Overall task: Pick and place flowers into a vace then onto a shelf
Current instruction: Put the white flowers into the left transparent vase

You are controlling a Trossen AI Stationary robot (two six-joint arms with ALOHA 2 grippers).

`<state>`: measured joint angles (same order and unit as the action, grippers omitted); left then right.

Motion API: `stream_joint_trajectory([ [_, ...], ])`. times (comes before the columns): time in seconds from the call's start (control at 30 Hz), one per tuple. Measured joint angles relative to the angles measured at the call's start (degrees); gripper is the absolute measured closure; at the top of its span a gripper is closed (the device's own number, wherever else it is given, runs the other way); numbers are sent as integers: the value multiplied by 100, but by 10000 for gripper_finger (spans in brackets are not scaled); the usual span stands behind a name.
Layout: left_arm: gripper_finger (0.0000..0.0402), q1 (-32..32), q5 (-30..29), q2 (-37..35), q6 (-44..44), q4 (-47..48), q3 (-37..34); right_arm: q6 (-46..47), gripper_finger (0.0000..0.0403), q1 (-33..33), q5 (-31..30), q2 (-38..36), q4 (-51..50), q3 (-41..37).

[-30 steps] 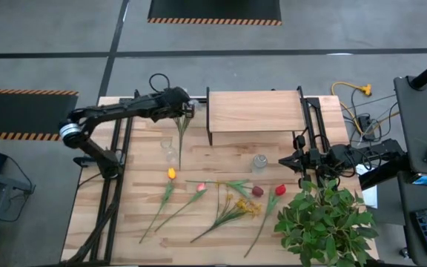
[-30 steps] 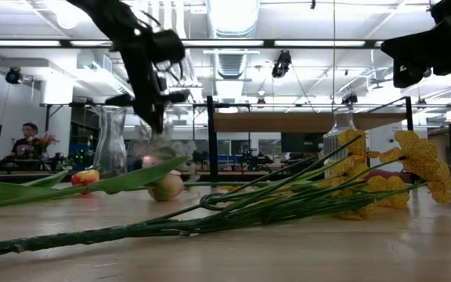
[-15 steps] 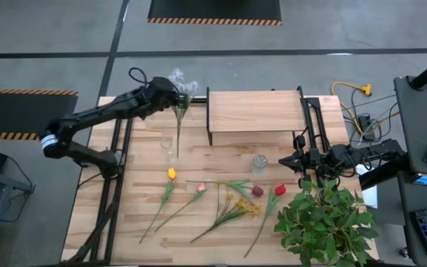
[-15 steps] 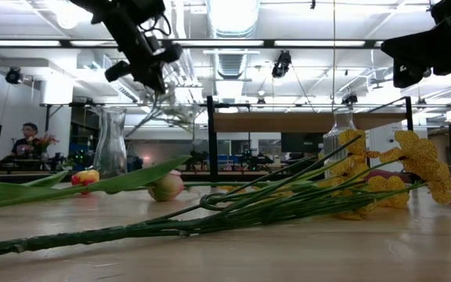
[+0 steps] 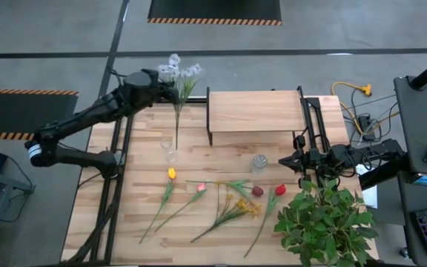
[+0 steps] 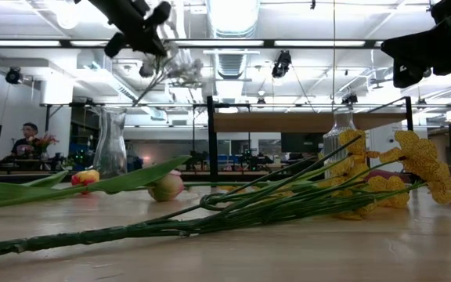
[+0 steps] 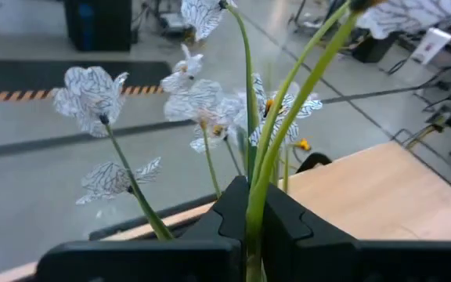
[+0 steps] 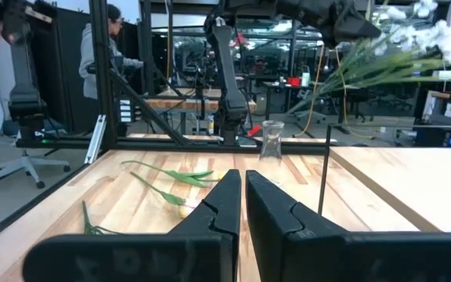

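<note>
My left gripper (image 5: pixel 167 86) (image 6: pixel 152 33) (image 7: pixel 249 197) is high above the table's far left edge, shut on a pale blue-white sprig (image 5: pixel 181 73) (image 6: pixel 180 70). The sprig's long stem runs down toward a clear glass vase (image 5: pixel 169 149) (image 6: pixel 110 141). The wood shelf (image 5: pixel 254 111) stands on black legs at the far side. The yellow (image 5: pixel 171 173), pink (image 5: pixel 200 188), dark red (image 5: pixel 257 190) and red (image 5: pixel 279 190) tulips and the yellow blossoms (image 5: pixel 247 207) lie on the tabletop. My right gripper (image 5: pixel 286 161) (image 8: pixel 243 196) hovers shut by a second glass vase (image 5: pixel 259 163). My left gripper pinches the sprig's bundled green stems (image 7: pixel 257 205) between its two fingers, a short way below the flower heads. The fingers lie across the stems. The sprig is lifted clear of the table, heads up past the fingers, the long stem (image 5: pixel 177 122) slanting down below them.
A bushy green leafy plant (image 5: pixel 325 222) fills the near right corner beside my right arm. Black frame rails run along both table sides. A yellow cable lies off the far right corner. A person (image 6: pixel 28 141) sits in the room behind.
My left gripper has risen and drawn back toward the table's far left edge, tipping upward. The sprig has swung from hanging low near the vase to heads held high above the table, its stem trailing down toward the vase.
</note>
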<state>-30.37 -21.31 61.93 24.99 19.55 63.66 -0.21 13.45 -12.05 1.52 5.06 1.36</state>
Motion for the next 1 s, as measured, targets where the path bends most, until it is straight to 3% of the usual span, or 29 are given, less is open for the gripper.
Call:
stream_joint_trajectory([
  [0.5,401,449,-12,-889,-1237,-235,-68,2,390,0,0,0,0,-2],
  [0.73,401,696,8,-1316,-1526,-1720,-941,3,390,0,-4,2,0,-2],
  [1.0,401,695,4,-2119,-1607,-2000,-1724,4,390,0,-2,2,0,-2],
])
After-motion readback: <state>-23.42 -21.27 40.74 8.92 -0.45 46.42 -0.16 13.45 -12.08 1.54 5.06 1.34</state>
